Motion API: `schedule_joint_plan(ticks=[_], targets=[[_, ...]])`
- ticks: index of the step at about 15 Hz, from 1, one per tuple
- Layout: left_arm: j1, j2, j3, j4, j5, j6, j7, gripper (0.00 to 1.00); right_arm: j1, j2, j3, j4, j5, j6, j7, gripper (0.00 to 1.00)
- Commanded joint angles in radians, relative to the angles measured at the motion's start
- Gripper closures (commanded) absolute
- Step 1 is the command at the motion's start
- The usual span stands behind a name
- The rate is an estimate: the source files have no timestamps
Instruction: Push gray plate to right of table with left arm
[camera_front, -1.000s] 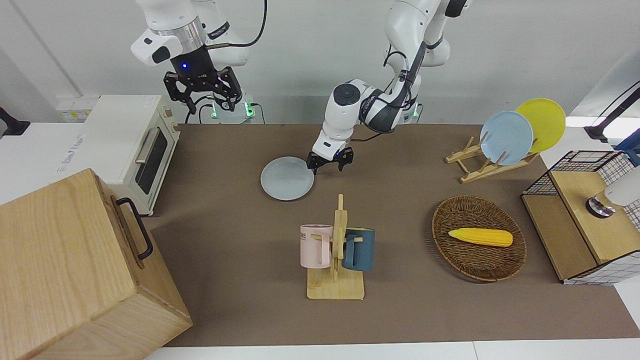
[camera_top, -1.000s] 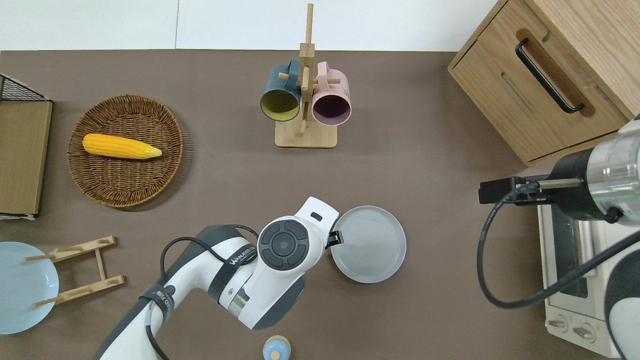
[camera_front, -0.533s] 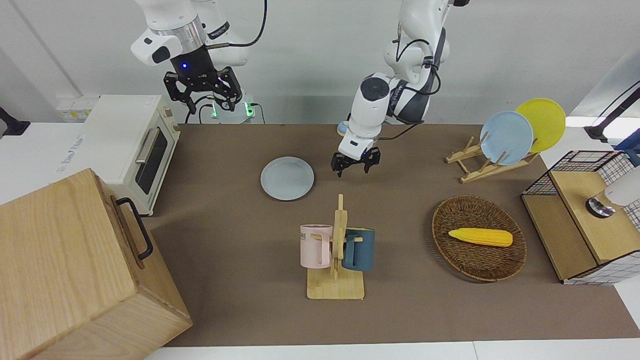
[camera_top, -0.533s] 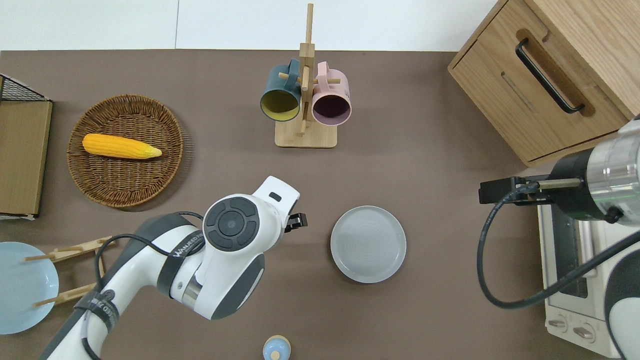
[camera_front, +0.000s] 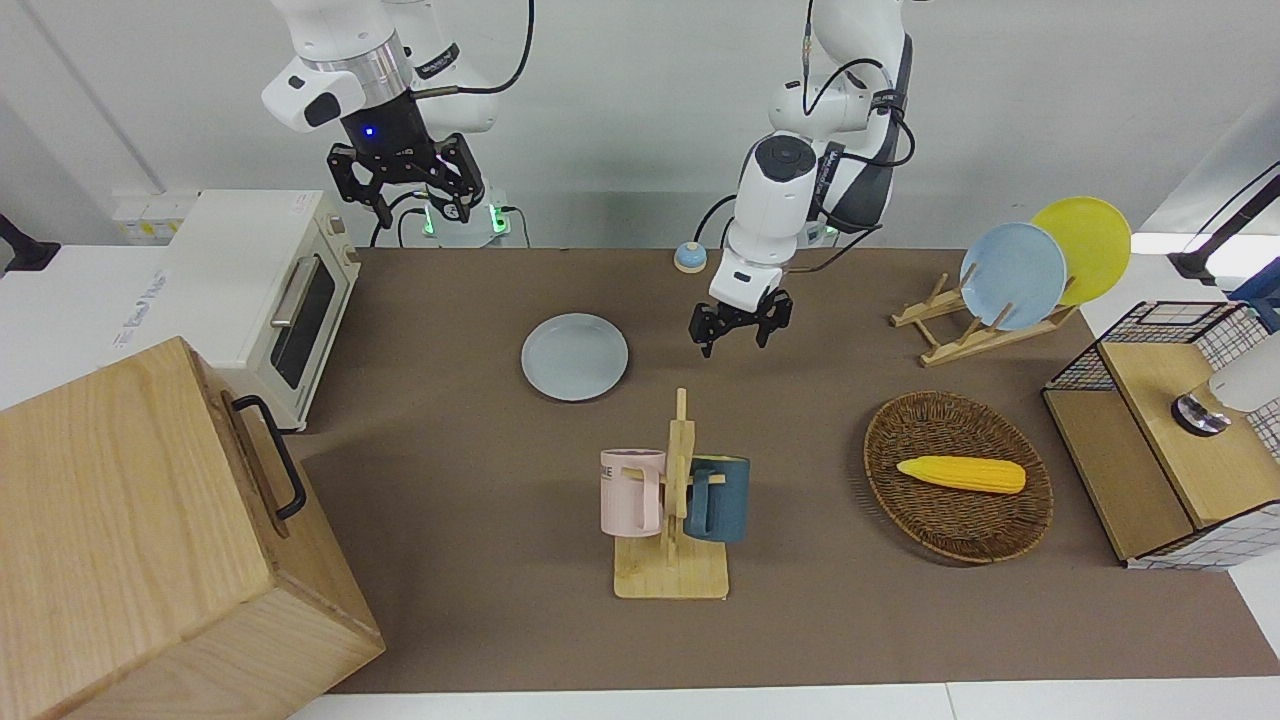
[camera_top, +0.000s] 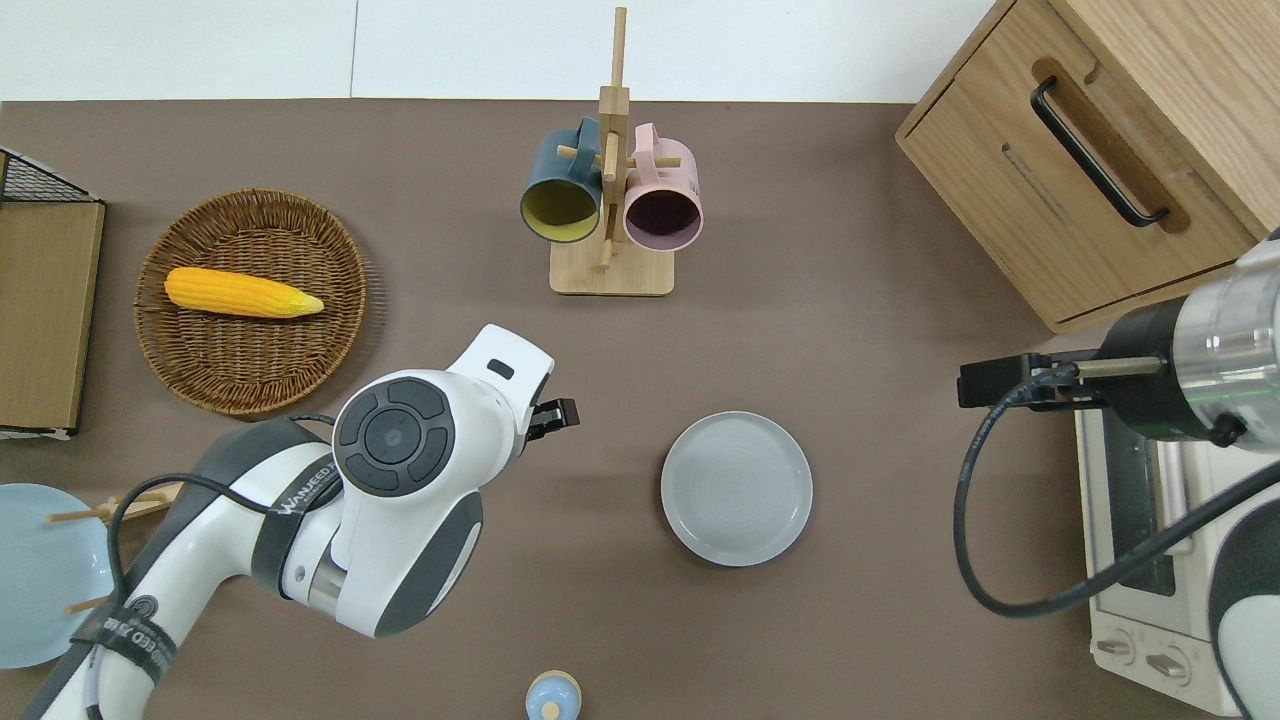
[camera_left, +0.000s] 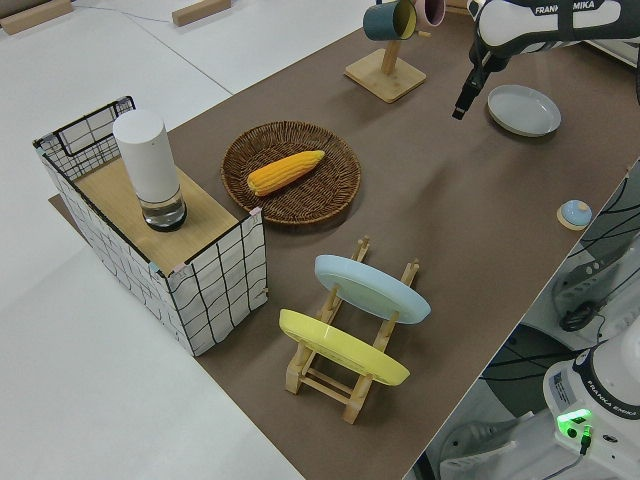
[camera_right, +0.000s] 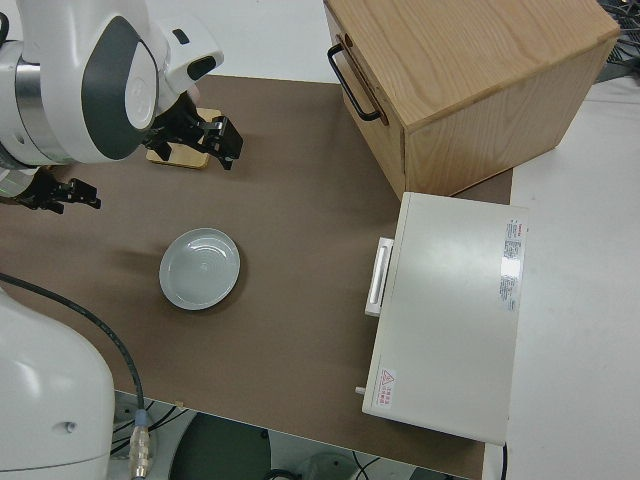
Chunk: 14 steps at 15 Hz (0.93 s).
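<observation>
The gray plate (camera_front: 575, 357) (camera_top: 736, 488) (camera_right: 200, 268) lies flat on the brown table (camera_front: 480, 620), in its middle stretch and toward the right arm's end. My left gripper (camera_front: 740, 332) (camera_top: 555, 418) (camera_left: 462, 100) hangs open and empty over bare table beside the plate, a good gap away from it toward the left arm's end. Nothing touches the plate. The right arm, with its gripper (camera_front: 415, 205) open, is parked.
A mug rack (camera_top: 610, 200) with two mugs stands farther from the robots than the plate. A wicker basket (camera_top: 250, 380) with corn, a dish rack (camera_front: 960, 335) and a wire crate (camera_front: 1170, 420) fill the left arm's end. A toaster oven (camera_front: 270, 290) and wooden cabinet (camera_top: 1100, 150) stand at the right arm's end.
My left gripper has drawn back from the plate's rim, rising and moving toward the left arm's end. The plate has stayed where it was. The right arm has not moved.
</observation>
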Motion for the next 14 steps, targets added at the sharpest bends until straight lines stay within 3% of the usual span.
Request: schedule_joint_plan(ticks=[1, 3, 6, 10, 14], targets=[[0.043, -0.010, -0.006, 0.032, 0.015, -0.022, 0.008, 0.01, -0.006, 0.006, 0.004, 0.014, 0.016, -0.005, 0.002, 0.005], [0.051, -0.010, -0.005, 0.063, 0.023, -0.062, 0.029, 0.01, -0.006, 0.006, 0.004, 0.014, 0.016, -0.005, 0.002, 0.005], [0.043, -0.010, 0.078, 0.103, 0.014, -0.131, 0.138, 0.01, -0.006, 0.006, 0.004, 0.014, 0.016, -0.005, 0.002, 0.005], [0.043, -0.009, 0.122, 0.150, 0.012, -0.184, 0.191, 0.01, -0.006, 0.006, 0.004, 0.014, 0.016, -0.005, 0.002, 0.005], [0.017, -0.013, 0.233, 0.187, 0.009, -0.263, 0.291, 0.01, -0.006, 0.006, 0.004, 0.014, 0.016, -0.005, 0.002, 0.005]])
